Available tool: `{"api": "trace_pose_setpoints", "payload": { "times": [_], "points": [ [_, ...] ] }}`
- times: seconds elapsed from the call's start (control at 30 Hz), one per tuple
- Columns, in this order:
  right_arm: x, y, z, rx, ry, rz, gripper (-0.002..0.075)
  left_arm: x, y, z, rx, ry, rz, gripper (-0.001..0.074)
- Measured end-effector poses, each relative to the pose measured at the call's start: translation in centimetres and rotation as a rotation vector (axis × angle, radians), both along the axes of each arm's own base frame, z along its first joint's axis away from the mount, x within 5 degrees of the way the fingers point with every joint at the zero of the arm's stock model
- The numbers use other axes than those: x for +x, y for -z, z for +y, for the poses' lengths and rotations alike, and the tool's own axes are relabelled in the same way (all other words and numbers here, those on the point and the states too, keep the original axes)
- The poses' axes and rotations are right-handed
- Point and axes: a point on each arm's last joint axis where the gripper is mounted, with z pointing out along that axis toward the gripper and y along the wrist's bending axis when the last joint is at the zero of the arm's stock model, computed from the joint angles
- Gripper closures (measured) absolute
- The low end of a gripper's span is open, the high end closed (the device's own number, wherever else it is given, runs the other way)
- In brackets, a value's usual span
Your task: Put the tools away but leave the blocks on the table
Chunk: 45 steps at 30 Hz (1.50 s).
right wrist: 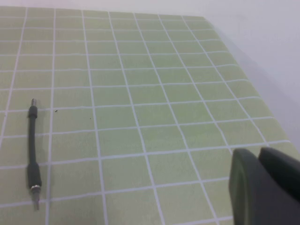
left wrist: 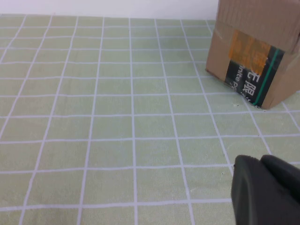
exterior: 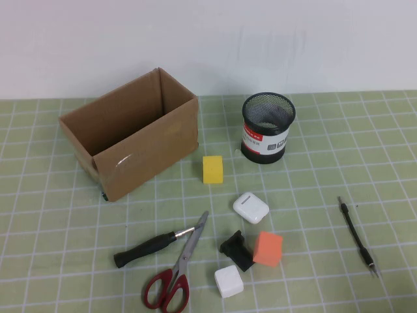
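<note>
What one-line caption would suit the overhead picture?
Screwdriver, scissors, thin rod tool and three cubes await sorting beside a cardboard box; both grippers out of frame.

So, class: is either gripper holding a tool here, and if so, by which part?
Nothing is held. The left gripper sits over bare mat near the cardboard box; the right gripper hangs apart from the black rod-like tool.
</note>
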Motion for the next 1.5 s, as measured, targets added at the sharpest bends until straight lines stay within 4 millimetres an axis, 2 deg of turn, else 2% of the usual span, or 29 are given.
{"api": "trace_pose_setpoints", "payload": {
  "times": [1.0,1.2,1.23,1.27,1.37,1.4,1.43,1.47,1.5],
  "points": [
    [0.1,-0.1,0.1,0.017,-0.008,-0.025,0.0736,0.0,0.0,0.0,0.0,0.0,0.0,0.0738],
    [0.4,-1.6,0.4,0.026,-0.045,-0.194,0.0736,0.0,0.0,0.0,0.0,0.0,0.0,0.0738],
    [0.3,-4.1,0.9,0.002,-0.103,-0.472,0.0736,0.0,0.0,0.0,0.0,0.0,0.0,0.0738],
    [0.5,-2.4,0.6,0.018,-0.064,-0.285,0.0736,0.0,0.0,0.0,0.0,0.0,0.0,0.0738],
    [0.4,-3.7,0.8,0.005,-0.093,-0.424,0.0736,0.0,0.0,0.0,0.0,0.0,0.0,0.0738],
    [0.1,-5.1,1.1,-0.009,-0.126,-0.582,0.0736,0.0,0.0,0.0,0.0,0.0,0.0,0.0738],
    [0.3,-4.1,0.9,0.001,-0.103,-0.472,0.0736,0.0,0.0,0.0,0.0,0.0,0.0,0.0738],
    [0.1,-5.0,1.1,-0.009,-0.125,-0.576,0.0736,0.0,0.0,0.0,0.0,0.0,0.0,0.0738],
    [0.3,-4.3,1.0,-0.001,-0.107,-0.49,0.0736,0.0,0.0,0.0,0.0,0.0,0.0,0.0738]
  ]
}}
